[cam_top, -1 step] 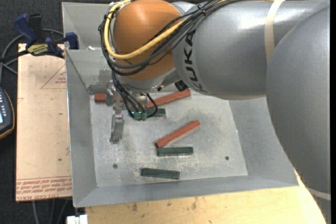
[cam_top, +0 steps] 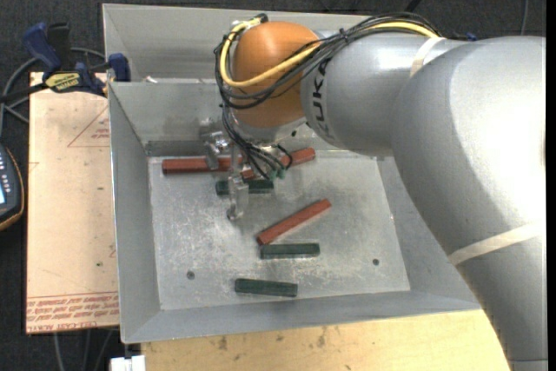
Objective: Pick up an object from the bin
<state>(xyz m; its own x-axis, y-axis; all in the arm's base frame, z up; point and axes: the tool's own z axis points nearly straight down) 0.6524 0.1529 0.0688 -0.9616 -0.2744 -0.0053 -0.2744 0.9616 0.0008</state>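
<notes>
My gripper (cam_top: 233, 202) hangs below the orange dome, low over the back-left part of the bin floor. A short dark green bar (cam_top: 259, 183) lies right against it, partly hidden by the gripper body; I cannot tell whether it is gripped. A red-brown bar (cam_top: 184, 166) lies just to the left along the back wall, its right end hidden behind the gripper. Another red-brown bar (cam_top: 302, 155) pokes out to the right, under the arm.
A slanted red-brown bar (cam_top: 294, 221) lies mid-floor, with a dark green bar (cam_top: 289, 250) just below it. Another dark green bar (cam_top: 265, 287) rests near the front wall. The big arm covers the bin's right side.
</notes>
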